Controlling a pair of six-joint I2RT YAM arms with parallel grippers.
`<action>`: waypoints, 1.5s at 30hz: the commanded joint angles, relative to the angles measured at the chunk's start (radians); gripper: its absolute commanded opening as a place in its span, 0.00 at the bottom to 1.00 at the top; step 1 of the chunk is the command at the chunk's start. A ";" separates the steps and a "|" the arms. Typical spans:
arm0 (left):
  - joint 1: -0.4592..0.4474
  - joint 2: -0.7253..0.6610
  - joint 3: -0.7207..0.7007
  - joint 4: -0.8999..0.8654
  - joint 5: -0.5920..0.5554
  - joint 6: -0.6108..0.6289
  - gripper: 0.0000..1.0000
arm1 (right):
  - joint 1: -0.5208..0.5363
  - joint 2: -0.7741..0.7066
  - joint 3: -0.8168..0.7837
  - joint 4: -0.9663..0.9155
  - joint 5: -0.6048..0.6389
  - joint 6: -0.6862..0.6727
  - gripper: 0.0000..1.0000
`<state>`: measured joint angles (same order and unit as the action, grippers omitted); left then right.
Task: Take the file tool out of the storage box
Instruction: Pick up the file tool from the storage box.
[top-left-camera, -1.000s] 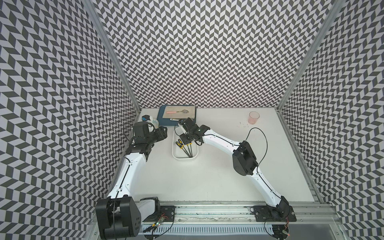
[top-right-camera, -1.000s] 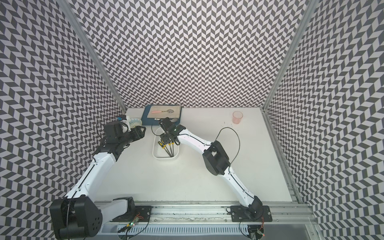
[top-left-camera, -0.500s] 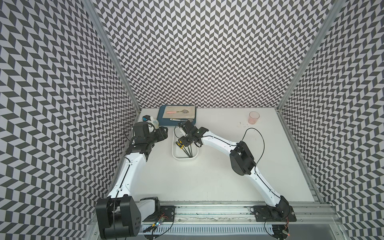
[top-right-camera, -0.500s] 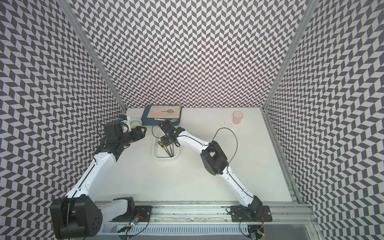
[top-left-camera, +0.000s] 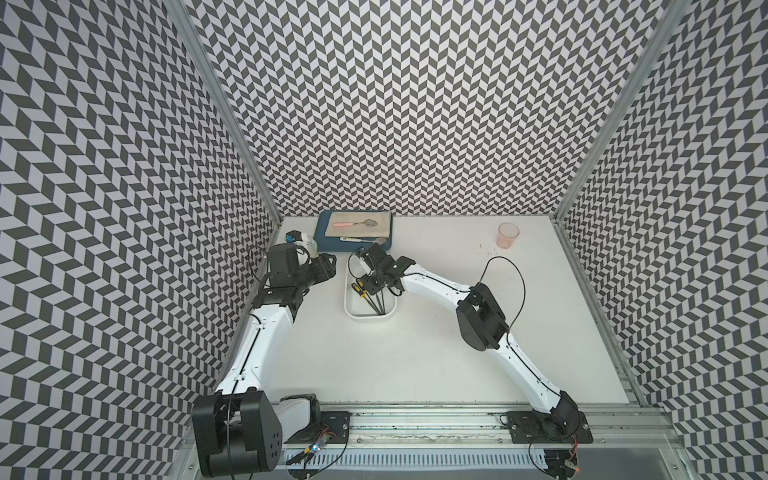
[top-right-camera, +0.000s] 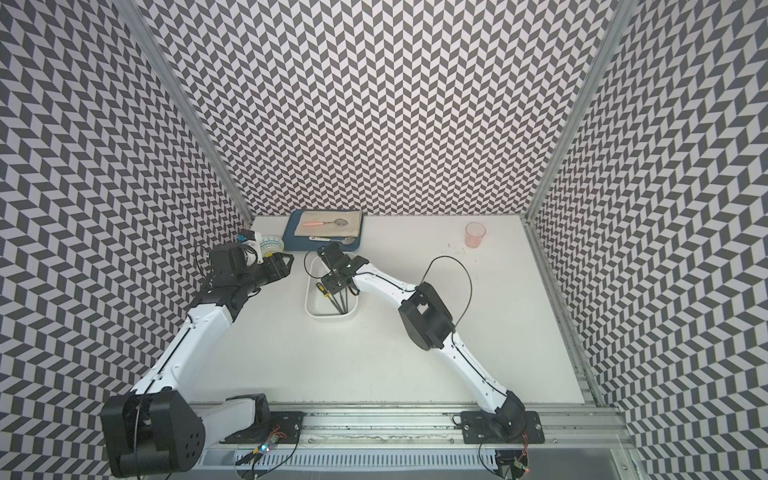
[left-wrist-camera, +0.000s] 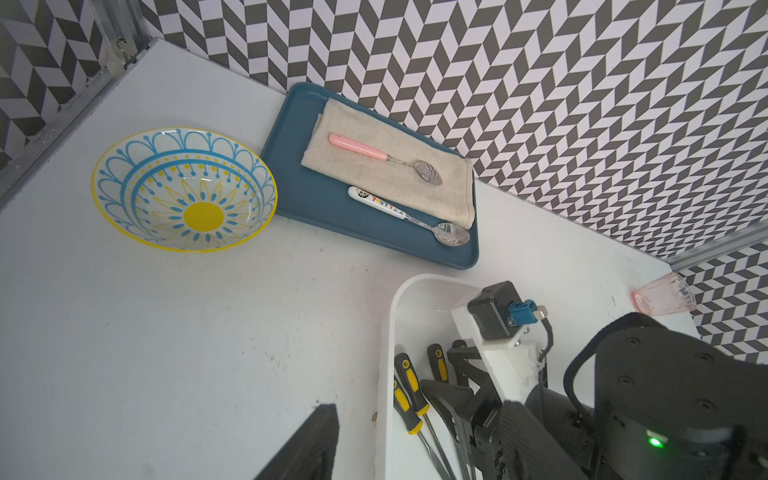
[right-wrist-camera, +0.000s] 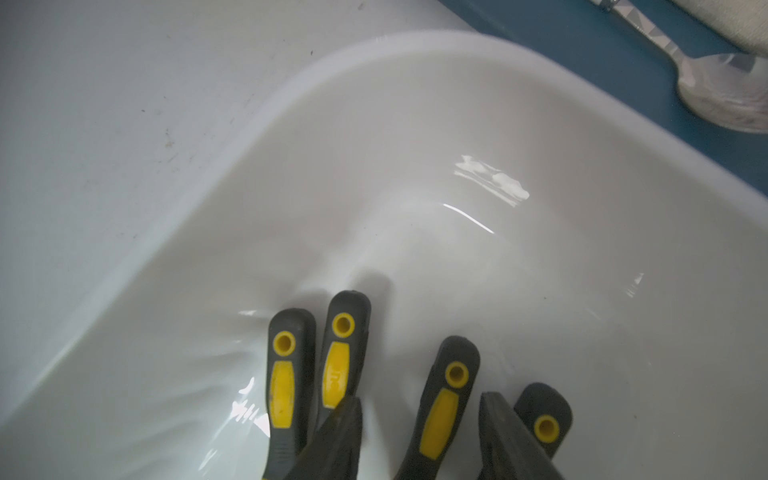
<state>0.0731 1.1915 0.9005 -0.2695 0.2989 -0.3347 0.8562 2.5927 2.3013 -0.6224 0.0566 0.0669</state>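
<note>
File tool (right-wrist-camera: 446, 399) lies in the storage box (top-left-camera: 370, 325), far left, where the right gripper (right-wrist-camera: 420, 399) has dropped in, jaws still apart but narrowing astride its handle, so a grasp looks imminent; left gripper (top-left-camera: 330, 266) waits open, empty.

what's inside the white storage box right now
Four black-and-yellow files lie in the storage box, handles toward the blue tray. The right gripper reaches in over them and covers part of their shafts; anything under it is hidden.

The right arm (top-left-camera: 436, 286) reaches toward the far left of the tabletop (top-left-camera: 415, 365), wrist tipped down, right gripper (right-wrist-camera: 419, 440) jaws partly apart. The left arm (top-left-camera: 266, 332) stretches along the left edge, left gripper (top-left-camera: 327, 266) tilted downward, jaws apart, empty.
</note>
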 joint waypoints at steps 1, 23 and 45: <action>0.009 0.009 0.009 0.019 0.014 0.001 0.66 | 0.009 0.031 0.029 0.038 0.014 -0.006 0.48; 0.019 0.016 0.013 0.012 0.033 0.002 0.67 | 0.008 0.055 0.033 0.005 0.026 0.015 0.39; 0.019 0.009 0.009 0.008 0.023 0.007 0.67 | 0.009 -0.032 -0.033 0.069 0.008 0.055 0.00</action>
<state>0.0856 1.2034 0.9005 -0.2699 0.3126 -0.3344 0.8566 2.6049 2.3032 -0.5861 0.0853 0.1009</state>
